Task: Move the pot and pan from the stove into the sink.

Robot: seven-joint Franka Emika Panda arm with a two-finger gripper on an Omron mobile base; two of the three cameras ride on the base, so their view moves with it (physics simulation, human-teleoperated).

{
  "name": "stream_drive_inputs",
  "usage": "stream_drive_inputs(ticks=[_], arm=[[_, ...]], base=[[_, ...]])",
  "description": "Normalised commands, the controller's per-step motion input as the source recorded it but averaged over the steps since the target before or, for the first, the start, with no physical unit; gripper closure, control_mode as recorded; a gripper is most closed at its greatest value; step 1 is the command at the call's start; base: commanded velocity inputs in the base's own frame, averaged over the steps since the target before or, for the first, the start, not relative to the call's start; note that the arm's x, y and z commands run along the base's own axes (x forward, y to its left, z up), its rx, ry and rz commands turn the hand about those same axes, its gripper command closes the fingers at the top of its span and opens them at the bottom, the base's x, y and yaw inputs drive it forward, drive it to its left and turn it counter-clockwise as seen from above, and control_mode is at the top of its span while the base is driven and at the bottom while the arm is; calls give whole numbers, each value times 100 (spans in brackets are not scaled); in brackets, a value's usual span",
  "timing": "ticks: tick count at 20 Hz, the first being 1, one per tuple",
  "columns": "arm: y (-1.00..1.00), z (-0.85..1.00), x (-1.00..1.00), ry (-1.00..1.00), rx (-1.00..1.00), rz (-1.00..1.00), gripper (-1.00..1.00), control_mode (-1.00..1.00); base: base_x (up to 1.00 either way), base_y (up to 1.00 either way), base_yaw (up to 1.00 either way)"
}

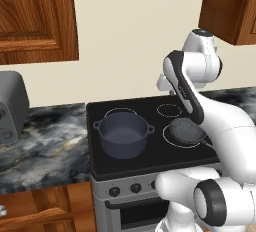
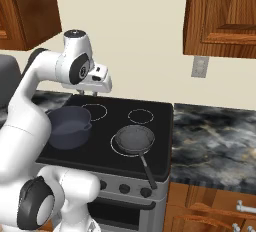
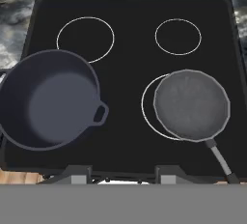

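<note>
- Left base view: knobs (image 1: 125, 189) are sitting nearest, along the stove (image 1: 145, 171) front; the pot (image 1: 123, 134) is resting front-left on the stove.
- Right base view: the gripper (image 2: 95, 90) is hovering above the stove's back-left burner; finger spacing unclear, nothing held.
- Hand view: the pan (image 3: 191, 105) is sitting front-right, handle overhanging the stove's front edge.
- Judgement: approach step; next, descending onto a pot rim. Open glass is separating both vessels.

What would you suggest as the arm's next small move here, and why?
Probably lower the hand toward one of the two, perhaps the pan, as a first step. The hand hangs above the stove holding nothing, while the pot and the pan both sit on the cooktop, untouched.
</note>
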Motion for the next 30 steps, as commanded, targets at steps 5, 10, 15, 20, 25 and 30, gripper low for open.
stream_drive_inputs(ticks=[5,10,15,20,25,30], arm=[[11,0,-4,1,1,-1,-100,-100],[31,-6,-22,1,1,-5,-100,-100],[38,-8,-29,0,1,-7,-100,-100],[43,-10,-26,0,4,-13,-100,-100],[41,-13,-11,0,8,-17,-100,-100],[21,-12,0,-1,2,-24,-100,-100]], base=[[0,0,0],[0,0,0],[0,0,0],[0,0,0],[0,0,0],[0,0,0]])
